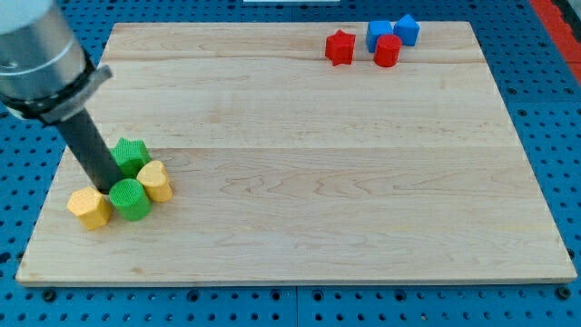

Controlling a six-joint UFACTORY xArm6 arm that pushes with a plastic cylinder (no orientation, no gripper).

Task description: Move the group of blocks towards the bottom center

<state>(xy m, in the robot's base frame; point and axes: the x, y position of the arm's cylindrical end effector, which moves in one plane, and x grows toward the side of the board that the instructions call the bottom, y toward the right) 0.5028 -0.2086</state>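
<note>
A group of blocks lies near the board's left edge: a green star-like block [131, 155], a green cylinder [132, 199], a yellow heart-like block [156, 181] and a yellow hexagon-like block [89, 208]. My tip [107, 188] stands on the board among them, just left of the green cylinder, below the green star and above the yellow hexagon. The dark rod slants up to the view's upper left. Whether the tip touches a block cannot be told.
At the view's top right lie a red star [339, 47], a red cylinder [387, 51] and two blue blocks [379, 33] [407, 29]. The wooden board [309, 163] lies on a blue perforated table.
</note>
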